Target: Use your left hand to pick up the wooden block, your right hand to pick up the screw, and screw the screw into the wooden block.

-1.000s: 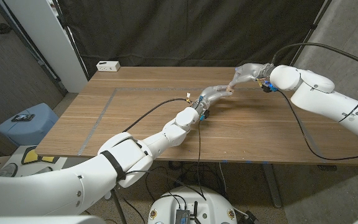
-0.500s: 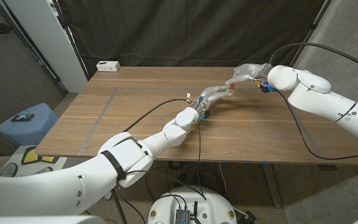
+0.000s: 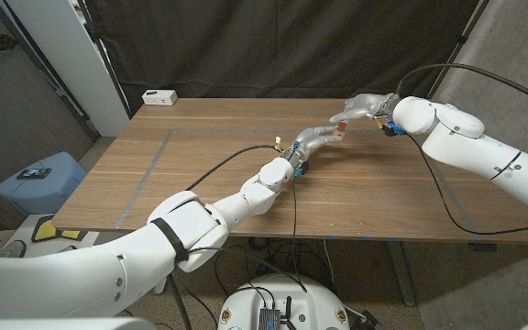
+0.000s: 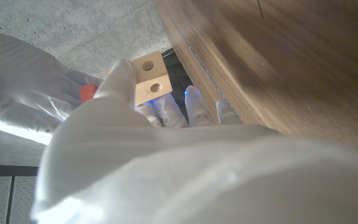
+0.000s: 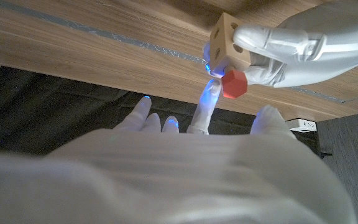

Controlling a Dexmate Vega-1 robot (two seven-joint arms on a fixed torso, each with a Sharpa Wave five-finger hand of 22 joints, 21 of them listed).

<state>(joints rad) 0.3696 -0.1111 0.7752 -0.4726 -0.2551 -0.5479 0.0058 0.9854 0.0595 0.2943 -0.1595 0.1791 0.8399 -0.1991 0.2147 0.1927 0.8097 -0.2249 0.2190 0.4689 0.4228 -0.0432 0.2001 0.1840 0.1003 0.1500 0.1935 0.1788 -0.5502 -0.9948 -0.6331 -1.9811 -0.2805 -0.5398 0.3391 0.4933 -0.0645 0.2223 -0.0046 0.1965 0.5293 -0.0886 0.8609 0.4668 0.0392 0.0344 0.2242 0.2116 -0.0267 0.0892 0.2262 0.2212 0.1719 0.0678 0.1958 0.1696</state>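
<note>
My left hand point(image 3: 314, 139) holds the small wooden block point(image 3: 338, 136) above the middle of the table, its thumb pressed on one face. In the left wrist view the block point(image 4: 149, 79) shows two round holes. My right hand point(image 3: 363, 105) reaches in from the far right with the red screw point(image 3: 335, 119) at its fingertips, just over the block. In the right wrist view the screw's hexagonal head point(image 5: 234, 84) sits against the block point(image 5: 225, 40), with a finger point(image 5: 207, 99) alongside it. The screw's shaft is hidden.
The wooden table point(image 3: 200, 183) carries a grey tape line point(image 3: 159, 156) and a white box point(image 3: 159, 96) at its far left corner. A black cable point(image 3: 447, 197) trails across the right side. A blue stool point(image 3: 39, 183) stands beside the table's left edge.
My right hand has shifted slightly left over the block, and the red screw shows at its fingertips. My left hand and the block have stayed in place.
</note>
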